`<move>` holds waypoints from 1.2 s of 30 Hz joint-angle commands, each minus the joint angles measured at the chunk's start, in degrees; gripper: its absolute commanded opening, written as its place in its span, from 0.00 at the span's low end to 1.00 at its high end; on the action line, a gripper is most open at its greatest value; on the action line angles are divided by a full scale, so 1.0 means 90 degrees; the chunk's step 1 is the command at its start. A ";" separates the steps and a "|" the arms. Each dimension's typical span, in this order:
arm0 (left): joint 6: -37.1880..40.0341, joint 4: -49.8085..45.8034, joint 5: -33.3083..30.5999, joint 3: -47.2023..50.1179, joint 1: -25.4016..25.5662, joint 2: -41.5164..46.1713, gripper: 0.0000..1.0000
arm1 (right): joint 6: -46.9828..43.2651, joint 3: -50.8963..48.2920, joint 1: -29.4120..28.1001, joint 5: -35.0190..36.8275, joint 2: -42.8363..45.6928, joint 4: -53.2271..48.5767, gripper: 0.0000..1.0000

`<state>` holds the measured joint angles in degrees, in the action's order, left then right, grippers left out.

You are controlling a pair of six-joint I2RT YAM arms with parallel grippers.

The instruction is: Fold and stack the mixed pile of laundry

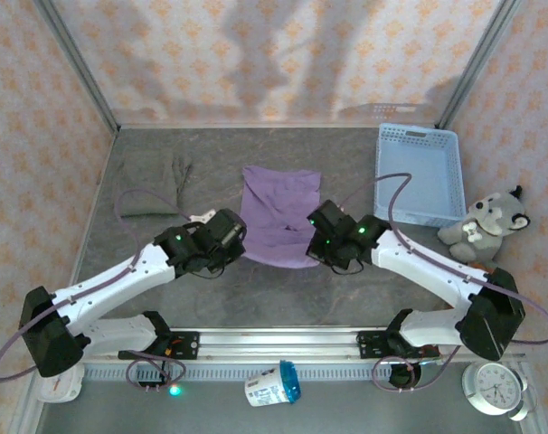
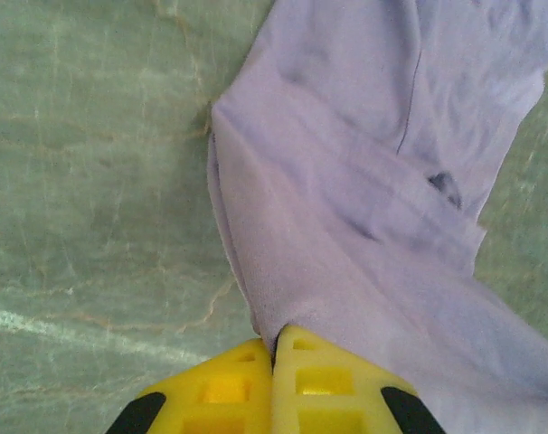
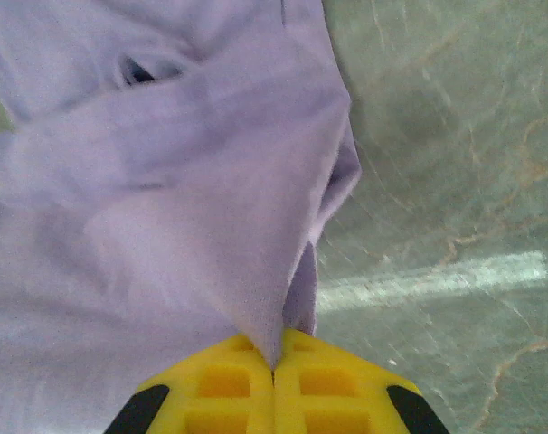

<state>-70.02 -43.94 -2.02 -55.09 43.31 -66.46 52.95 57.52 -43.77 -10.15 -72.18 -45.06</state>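
Left end effector (image 2: 274,348), right end effector (image 3: 274,362) pinch lavender T-shirt (image 1: 278,212); top view adds olive-grey garment (image 1: 152,190).

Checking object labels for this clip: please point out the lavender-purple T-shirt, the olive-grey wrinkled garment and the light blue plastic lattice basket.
lavender-purple T-shirt (image 1: 278,203): top external view, on its flat middle.
olive-grey wrinkled garment (image 1: 156,192): top external view, on its centre.
light blue plastic lattice basket (image 1: 417,134): top external view, on its far wall.

The top camera looks down from behind; both wrist cameras closely face the lavender T-shirt (image 1: 278,210).
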 commanded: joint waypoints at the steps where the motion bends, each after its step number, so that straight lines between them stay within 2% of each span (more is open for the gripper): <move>1: 0.0381 -0.0204 -0.0292 -0.0525 -0.0284 -0.0321 0.00 | -0.0049 0.0608 0.0251 0.0394 -0.0145 0.0066 0.00; 17: 0.1636 -0.0205 0.0193 -0.3329 -0.1313 -0.2823 0.00 | -0.0645 0.2378 0.1813 -0.0281 -0.1743 0.0342 0.00; 22: 0.1969 -0.0319 0.0285 -0.4335 -0.1848 -0.3943 0.00 | -0.0877 0.3467 0.2335 -0.0533 -0.2973 0.0487 0.00; 25: 0.2174 -0.0254 0.0797 -0.5249 -0.2262 -0.5062 0.00 | -0.1105 0.4565 0.2637 -0.0780 -0.4183 0.0443 0.01; 26: 0.2328 -0.0301 0.1050 -0.5682 -0.2376 -0.5467 0.00 | -0.1174 0.4975 0.2702 -0.0876 -0.4592 0.0406 0.10; 27: 0.2454 -0.0558 0.1244 -0.6321 -0.2483 -0.6011 0.14 | -0.1217 0.5542 0.2809 -0.1010 -0.5118 0.0284 0.25; 28: 0.2527 -0.1034 0.1338 -0.7173 -0.2561 -0.6555 0.56 | -0.1189 0.6206 0.2912 -0.1027 -0.5633 -0.0070 0.49; 29: 0.2580 -0.1513 0.1404 -0.7962 -0.2615 -0.7097 0.72 | -0.1167 0.6739 0.2972 -0.0943 -0.5983 -0.0374 0.61; 30: 0.2671 -0.2023 0.1572 -0.8897 -0.2655 -0.7647 0.79 | -0.1176 0.7180 0.3011 -0.0832 -0.6241 -0.0521 0.67; 31: 0.2733 -0.2414 0.1654 -0.9738 -0.2683 -0.8057 0.81 | -0.1209 0.7463 0.3022 -0.0776 -0.6346 -0.0534 0.76; 32: 0.2798 -0.2677 0.1668 -1.0306 -0.2688 -0.8340 0.89 | -0.1242 0.7620 0.3033 -0.0804 -0.6364 -0.0490 0.87; 33: 0.2839 -0.2818 0.1645 -1.0738 -0.2688 -0.8482 1.00 | -0.1314 0.7732 0.3036 -0.0806 -0.6334 -0.0439 0.91; 36: 0.2853 -0.2372 0.1665 -1.0466 -0.2727 -0.8131 1.00 | -0.1541 0.7823 0.3033 -0.0775 -0.6123 -0.0440 0.92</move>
<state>-46.76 -59.99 11.07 -146.85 18.33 -145.10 41.69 124.16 -15.90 -17.96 -131.61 -46.85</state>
